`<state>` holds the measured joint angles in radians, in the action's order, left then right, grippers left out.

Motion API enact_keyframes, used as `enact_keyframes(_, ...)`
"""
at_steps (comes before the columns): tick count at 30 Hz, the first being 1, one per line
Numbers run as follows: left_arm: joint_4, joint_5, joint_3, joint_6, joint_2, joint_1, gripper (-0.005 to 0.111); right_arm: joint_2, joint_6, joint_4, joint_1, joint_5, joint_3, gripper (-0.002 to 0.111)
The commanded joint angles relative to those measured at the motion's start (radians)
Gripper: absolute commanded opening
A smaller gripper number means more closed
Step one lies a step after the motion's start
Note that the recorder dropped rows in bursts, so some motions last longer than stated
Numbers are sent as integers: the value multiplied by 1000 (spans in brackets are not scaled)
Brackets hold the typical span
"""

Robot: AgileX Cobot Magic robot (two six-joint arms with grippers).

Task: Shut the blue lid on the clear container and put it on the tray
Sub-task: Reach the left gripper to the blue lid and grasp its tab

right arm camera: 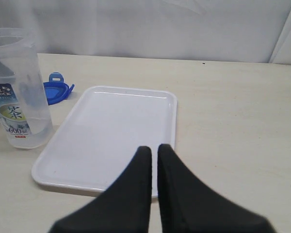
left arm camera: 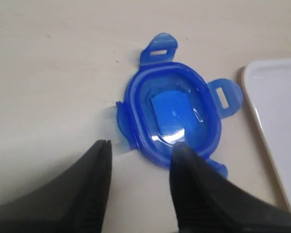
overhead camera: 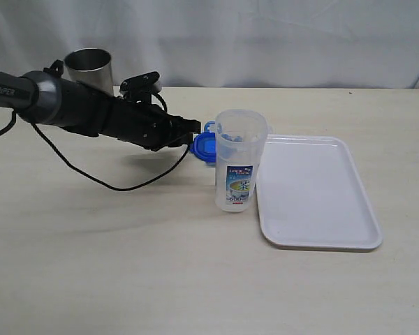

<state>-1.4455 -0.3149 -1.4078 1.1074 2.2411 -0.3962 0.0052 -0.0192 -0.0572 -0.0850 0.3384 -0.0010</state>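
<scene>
Entry: occluded, cropped items
The clear container (overhead camera: pixel 239 164) is hiding the blue lid (overhead camera: pixel 204 148) at its 3 o'clock side; the tray (left arm camera: pixel 276 121) is running off-frame in the left wrist view.

The pale table (overhead camera: pixel 126 265) carries the blue lid (overhead camera: pixel 204 148), the clear container (overhead camera: pixel 239 164), the tray (overhead camera: pixel 314 188) and a steel cup (overhead camera: pixel 91 68).

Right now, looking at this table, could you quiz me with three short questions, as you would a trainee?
1. True or false: the tall clear plastic container stands on the flat white plastic tray.
2. Where is the round blue plastic lid? A) snapped onto the container; B) lying on the beige table; C) on the tray.
3. Fill in: the right arm's jaws are ____ (open or shut).

Key: 1. False, it stands upright on the table beside the tray. 2. B. 3. Shut.
</scene>
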Motion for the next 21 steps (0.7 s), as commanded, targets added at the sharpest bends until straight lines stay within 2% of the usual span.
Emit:
enact_keyframes(1, -61, 38, -32, -5, 35, 0, 38, -5, -3, -10, 3, -1, 1, 5)
enact_keyframes(16, -96, -15, -148, -5, 155, 0, 38, -5, -3, -10, 3, -1, 1, 5)
enact_keyframes(21, -92, -4, -153, -5, 160, 0, 37, -5, -3, -10, 3, -1, 1, 5)
